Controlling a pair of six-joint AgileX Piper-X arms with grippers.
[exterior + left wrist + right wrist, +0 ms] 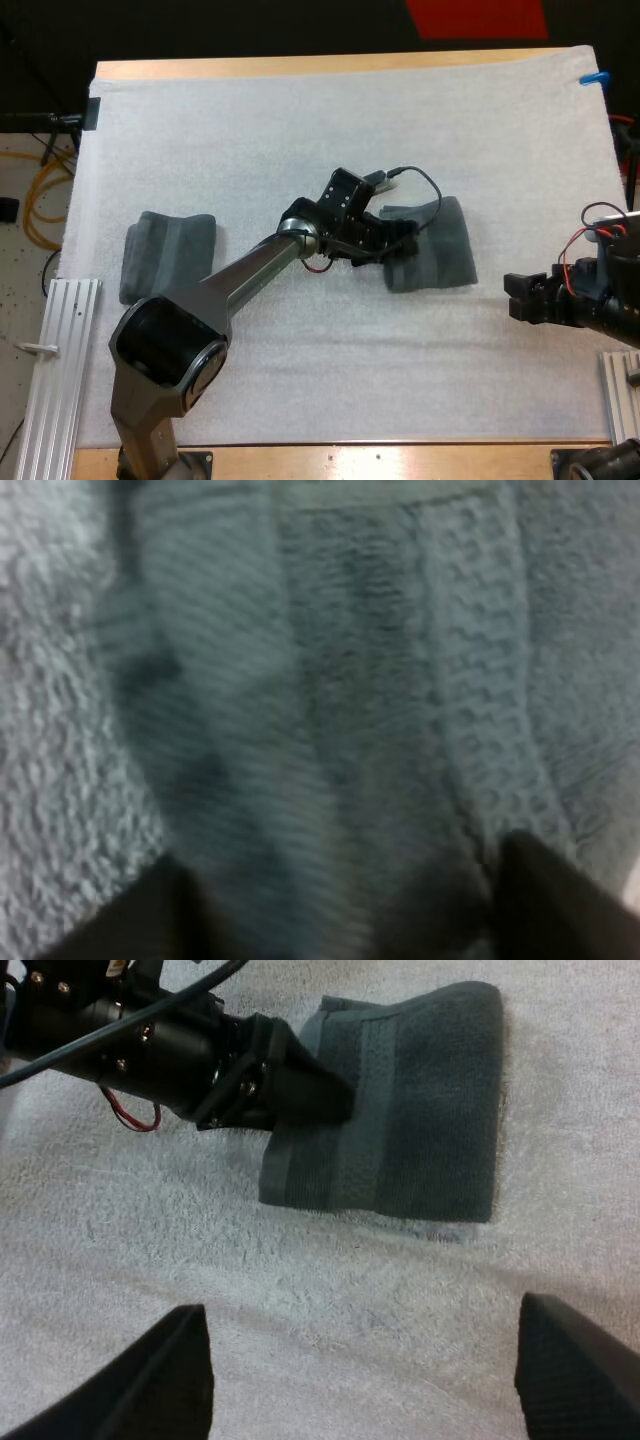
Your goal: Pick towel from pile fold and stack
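- Black right claw [522, 296] is nearest to us, at the right edge of the white mat [330, 120]. Its two fingers [150, 1380] are spread wide and nothing is in them.
- Past it, in the middle of the mat, lies the dark grey-green towel [440, 250]. It looks flat and neat, as if it is already folded. Its long way runs from near to far, tipped a little.
- Left claw [398, 243] is right at the towel's left edge. It comes in across the towel's short way.
- From up close its fingers [560, 900] stand apart, with towel cloth showing between them. I think it is spread, not pinching yet.
- Left arm is much nearer the towel. The right claw is well apart from it, off to the right.
- Another grey-green towel [168, 255] lies far over on the left side of the mat, well apart from the first one.
- I think that one is the stack. So the next move goes left, and the left arm is on the right side for it.
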